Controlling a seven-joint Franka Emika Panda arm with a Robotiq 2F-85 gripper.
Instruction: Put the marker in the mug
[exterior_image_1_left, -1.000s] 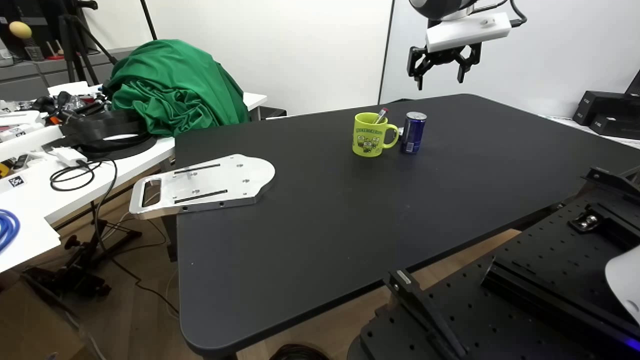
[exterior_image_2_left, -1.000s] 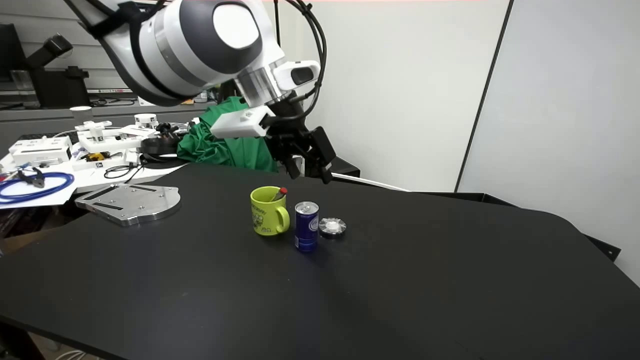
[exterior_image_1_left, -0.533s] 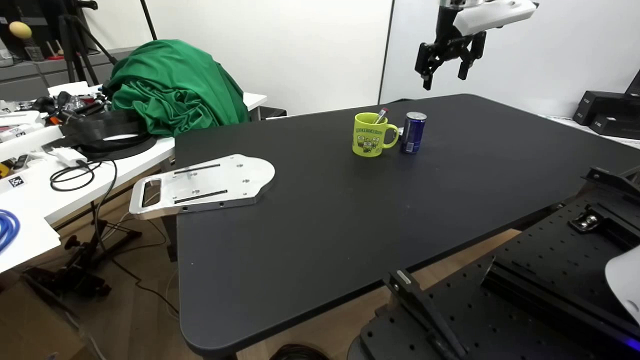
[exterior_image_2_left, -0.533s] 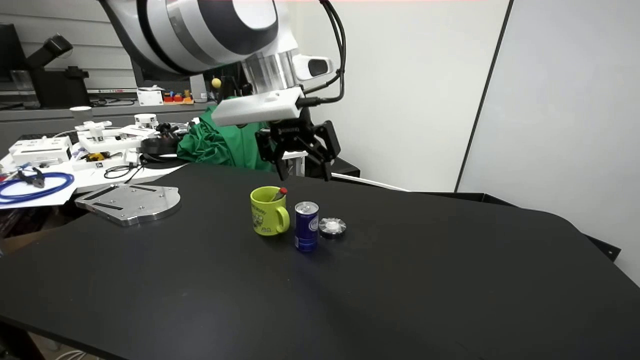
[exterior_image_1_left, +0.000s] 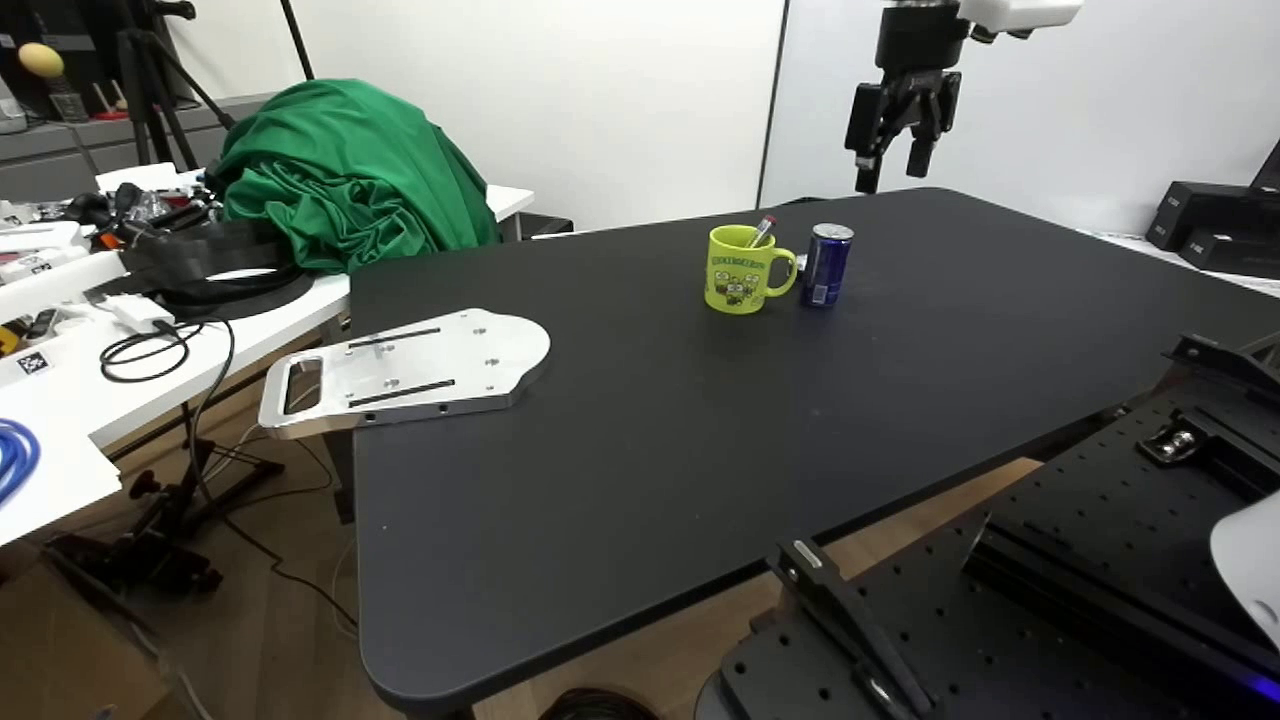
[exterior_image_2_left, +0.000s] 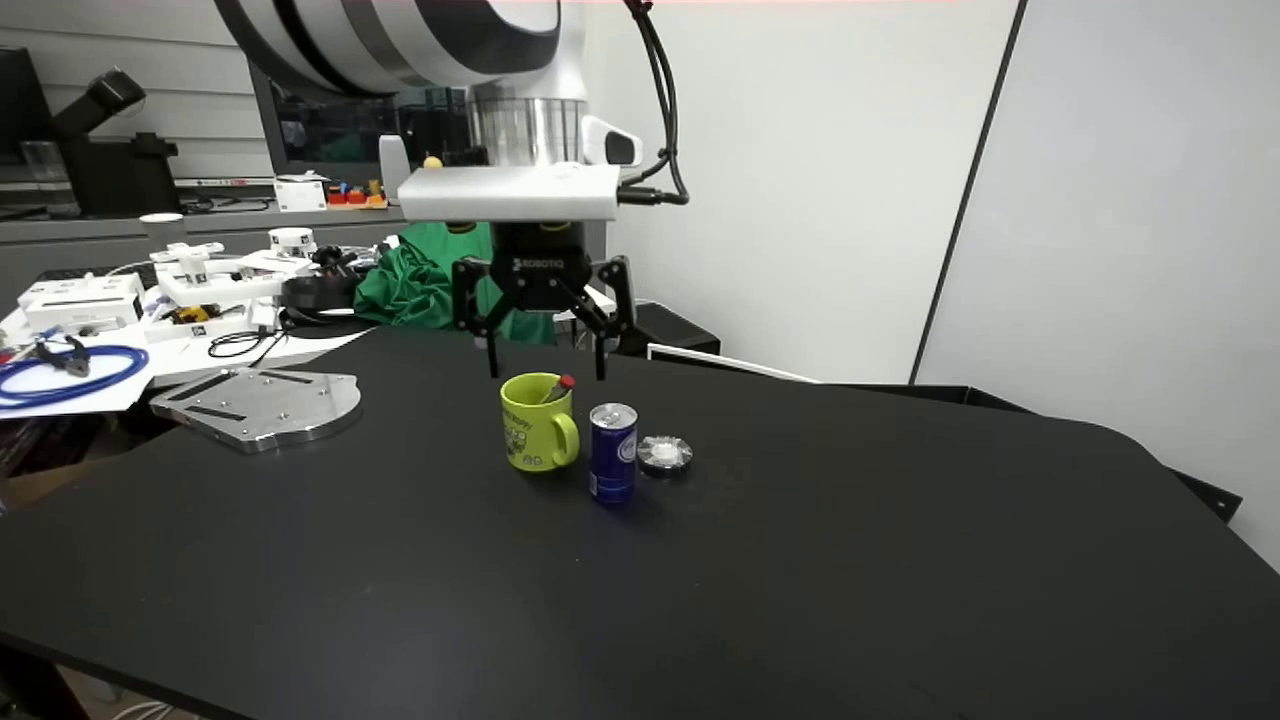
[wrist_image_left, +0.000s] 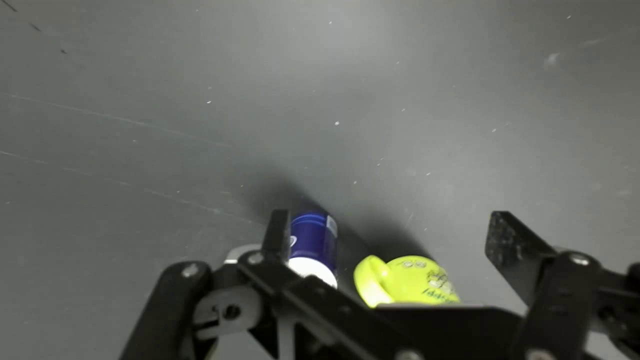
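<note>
At far left I've got a coil of blue cable (exterior_image_1_left: 20, 455) on a white side table (exterior_image_1_left: 75, 475). Next comes a bunched heap of green cloth (exterior_image_1_left: 360, 170), and then a slotted silver metal plate (exterior_image_1_left: 435, 358) on my black table (exterior_image_1_left: 620, 520), its cut-out end reaching past the table's edge.

Further along, the yellow-green mug (exterior_image_1_left: 733, 265) stands upright, cartoon print on its front, its handle turned toward the drinks can. My marker (exterior_image_1_left: 761, 232) is inside the mug, leaning, its red end poking above the rim on the handle side. Just beside the handle, with a narrow gap, stands the blue drinks can (exterior_image_1_left: 827, 265), upright. Near the can, in an exterior view, lies a low black disc (exterior_image_2_left: 665, 457) with a crinkled whitish top; I can't tell what it is.

To the right of those, my gripper (exterior_image_1_left: 893, 173) hangs pointing down, raised above the tabletop and released, fingers spread well apart. Through the wrist view I see can and mug between those fingers, the can partly covered by one. Farthest right sit some black boxes (exterior_image_1_left: 1195, 210).
</note>
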